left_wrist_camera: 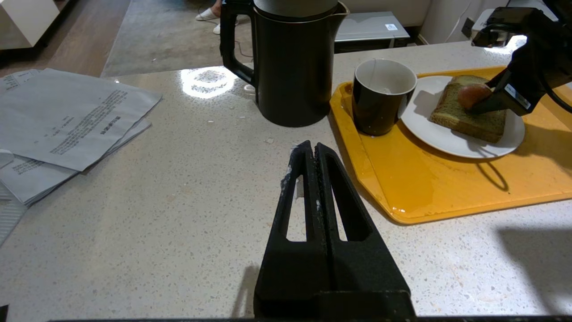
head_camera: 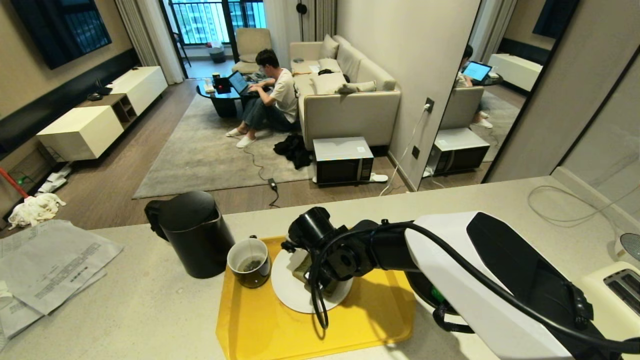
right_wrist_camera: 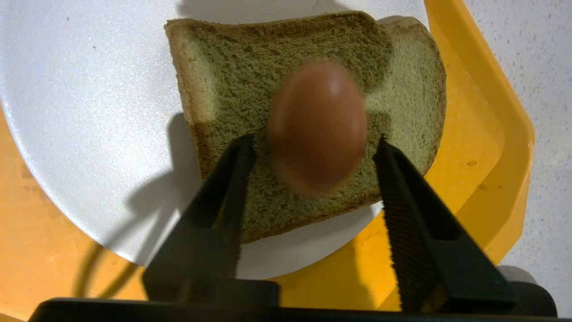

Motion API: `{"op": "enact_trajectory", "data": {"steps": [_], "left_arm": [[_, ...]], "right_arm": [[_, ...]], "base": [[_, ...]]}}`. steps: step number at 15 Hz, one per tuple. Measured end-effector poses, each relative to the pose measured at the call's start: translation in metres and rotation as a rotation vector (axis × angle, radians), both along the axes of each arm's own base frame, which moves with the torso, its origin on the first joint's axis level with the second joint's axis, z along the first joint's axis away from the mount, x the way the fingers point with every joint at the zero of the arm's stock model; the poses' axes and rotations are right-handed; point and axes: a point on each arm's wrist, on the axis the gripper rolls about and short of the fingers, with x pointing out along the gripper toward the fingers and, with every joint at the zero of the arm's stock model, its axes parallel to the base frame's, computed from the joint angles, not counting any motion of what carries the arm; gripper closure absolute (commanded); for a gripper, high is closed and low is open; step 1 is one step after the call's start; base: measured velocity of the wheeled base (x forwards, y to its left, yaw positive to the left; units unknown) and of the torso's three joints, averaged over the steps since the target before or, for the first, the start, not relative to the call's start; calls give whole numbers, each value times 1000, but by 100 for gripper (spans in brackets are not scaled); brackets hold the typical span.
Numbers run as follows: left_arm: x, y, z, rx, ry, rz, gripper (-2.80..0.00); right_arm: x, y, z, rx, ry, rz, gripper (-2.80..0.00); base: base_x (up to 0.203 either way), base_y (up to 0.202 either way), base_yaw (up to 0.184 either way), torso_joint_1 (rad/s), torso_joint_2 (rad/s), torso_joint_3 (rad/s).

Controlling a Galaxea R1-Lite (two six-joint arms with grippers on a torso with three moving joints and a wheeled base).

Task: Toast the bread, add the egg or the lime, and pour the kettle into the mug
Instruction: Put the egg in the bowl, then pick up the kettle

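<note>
Right gripper (right_wrist_camera: 315, 143) hangs over the white plate (head_camera: 292, 300) on the yellow tray (head_camera: 280, 335), fingers (right_wrist_camera: 406, 197) spread either side of the egg (right_wrist_camera: 318, 125); small gaps show between pads and shell in the right wrist view, and the egg looks blurred, so can't tell if it is resting on the bread (right_wrist_camera: 308, 76) or just above it. Bread, pale green with a brown crust, lies flat on the plate, one corner close to the plate's rim. Mug (head_camera: 249, 262) stands on the tray's left part, touching or just beside the plate. Kettle (head_camera: 192, 232) stands upright on the counter (head_camera: 150, 310) just left of the tray, handle facing away from the mug. Left gripper (left_wrist_camera: 313, 152) is held high over the bare counter, fingers pressed together, holding nothing. Papers (head_camera: 47, 265) at the counter's left end. Toaster (head_camera: 622, 290) at the right edge. A person (head_camera: 272, 95) sits with a laptop in the room behind.
</note>
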Motion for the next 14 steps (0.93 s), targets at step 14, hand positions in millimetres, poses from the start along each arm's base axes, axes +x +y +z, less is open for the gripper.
{"op": "enact_trajectory", "data": {"steps": [14], "left_arm": [[0,0,0,1,0,0,0]], "right_arm": [[-34,-34,99,54,-52,-1,-280]], "base": [[0,0,0,0,0,0]]}}
